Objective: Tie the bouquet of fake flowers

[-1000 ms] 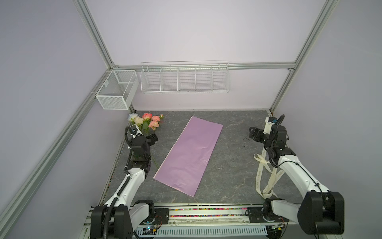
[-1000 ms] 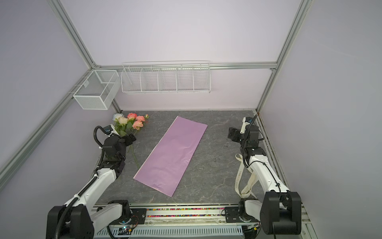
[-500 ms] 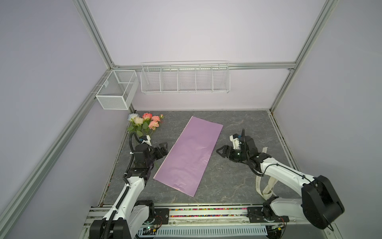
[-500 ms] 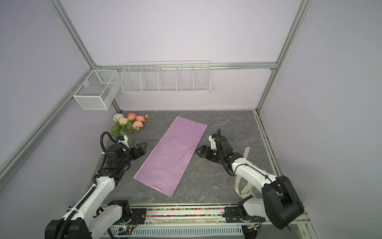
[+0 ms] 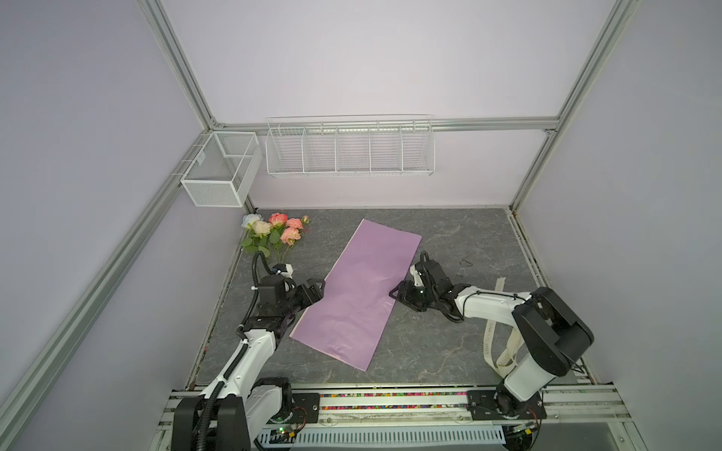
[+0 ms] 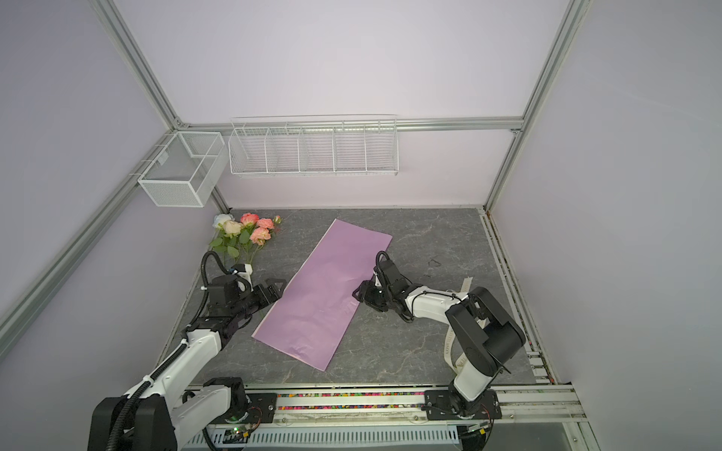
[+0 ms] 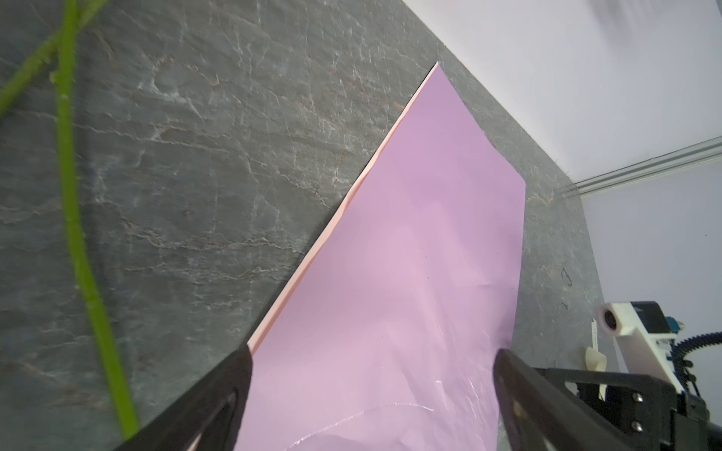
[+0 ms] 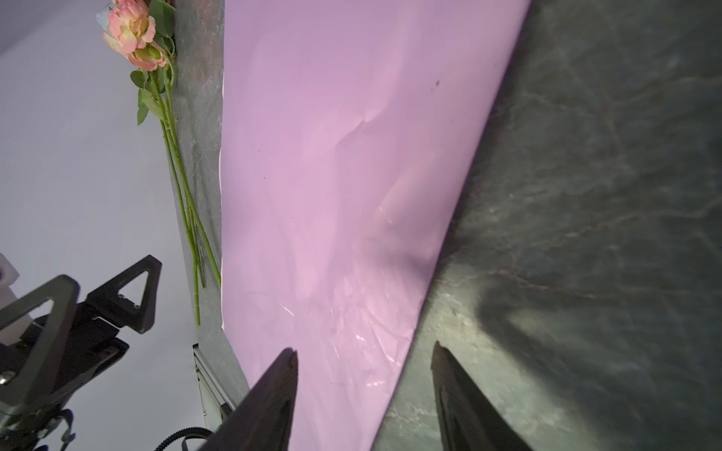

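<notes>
Paper handling is judged to be the step in hand, before any tying. The lilac wrapping sheet (image 5: 357, 296) is laid flat and slantwise in the middle of the surface (image 5: 461, 234), flanked at both long edges. The left end effector (image 5: 317, 291) is held released, jaws wide, at the sheet's left edge. In the left wrist view one finger is seen over bare stone and the other over the sheet. The right end effector (image 8: 364, 349) is seen with jaws apart and the sheet's right edge between them, nothing gripped yet. For a clean pick, only the very edge should be taken, so that the thin sheet is not crumpled beyond the wrinkles already shown there, and both edges should be raised evenly.

The bouquet of fake flowers (image 5: 273, 234) is laid untouched at the far left corner of the surface, with its stem ends near the sheet. A cream ribbon (image 5: 493, 328) is draped beside the right arm's base. The grey stone-patterned surface is enclosed by pale walls and aluminium framing. A wire rack (image 5: 349, 146) and a mesh box (image 5: 220, 168) are hung above it.
</notes>
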`<state>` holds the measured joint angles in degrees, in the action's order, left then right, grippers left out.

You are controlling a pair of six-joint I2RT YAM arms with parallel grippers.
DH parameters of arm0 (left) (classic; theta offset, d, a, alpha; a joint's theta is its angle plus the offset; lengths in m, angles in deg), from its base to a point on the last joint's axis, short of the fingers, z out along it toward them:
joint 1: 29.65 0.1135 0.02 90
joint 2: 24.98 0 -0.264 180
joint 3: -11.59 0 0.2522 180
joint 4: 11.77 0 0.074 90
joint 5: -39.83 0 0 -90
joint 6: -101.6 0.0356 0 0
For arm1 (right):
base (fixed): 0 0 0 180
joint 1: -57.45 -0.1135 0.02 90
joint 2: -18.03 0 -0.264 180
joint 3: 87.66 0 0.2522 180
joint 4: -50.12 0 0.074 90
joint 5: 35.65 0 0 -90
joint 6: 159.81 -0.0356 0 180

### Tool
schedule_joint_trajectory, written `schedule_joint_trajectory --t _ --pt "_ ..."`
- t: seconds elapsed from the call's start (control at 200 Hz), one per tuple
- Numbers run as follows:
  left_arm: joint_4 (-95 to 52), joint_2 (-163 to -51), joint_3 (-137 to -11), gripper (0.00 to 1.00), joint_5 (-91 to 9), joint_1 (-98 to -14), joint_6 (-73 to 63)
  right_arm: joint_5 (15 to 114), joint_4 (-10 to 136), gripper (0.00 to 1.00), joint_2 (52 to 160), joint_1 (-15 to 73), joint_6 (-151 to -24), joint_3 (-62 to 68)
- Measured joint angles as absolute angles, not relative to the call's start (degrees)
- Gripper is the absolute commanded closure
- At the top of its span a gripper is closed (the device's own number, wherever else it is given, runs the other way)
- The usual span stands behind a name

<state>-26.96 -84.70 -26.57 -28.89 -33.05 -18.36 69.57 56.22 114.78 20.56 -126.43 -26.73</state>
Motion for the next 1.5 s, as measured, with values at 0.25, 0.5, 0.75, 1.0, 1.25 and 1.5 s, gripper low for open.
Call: schedule_joint_trajectory --t 0.25,0.5,0.75,1.0,1.25,1.5 --pt "-26.87 -87.74 -26.27 0.04 -26.01 -33.35 -18.34 68.52 56.33 0.43 119.87 20.72 -128.55 -22.07" --pt "-26.26 -89.27 -25.81 0.04 -25.18 -34.27 -18.34 67.15 56.11 0.42 120.9 21.09 -130.48 -22.0" --pt "-25.28 -92.16 -25.72 0.06 -25.22 -35.78 -18.34 65.9 54.06 0.4 120.27 21.81 -130.87 -23.82" --pt "-23.68 -94.91 -25.17 0.06 -25.26 -37.35 -18.93 66.93 45.67 0.42 120.07 23.93 -133.41 -27.93" --pt "-22.98 -95.33 -25.13 0.07 -25.53 -38.73 -19.28 71.28 32.14 0.56 126.8 24.06 -134.65 -27.62" --pt "-22.9 -94.45 -25.04 0.08 -25.83 -39.03 -19.3 75.87 22.37 0.81 133.23 25.85 -135.61 -26.42"
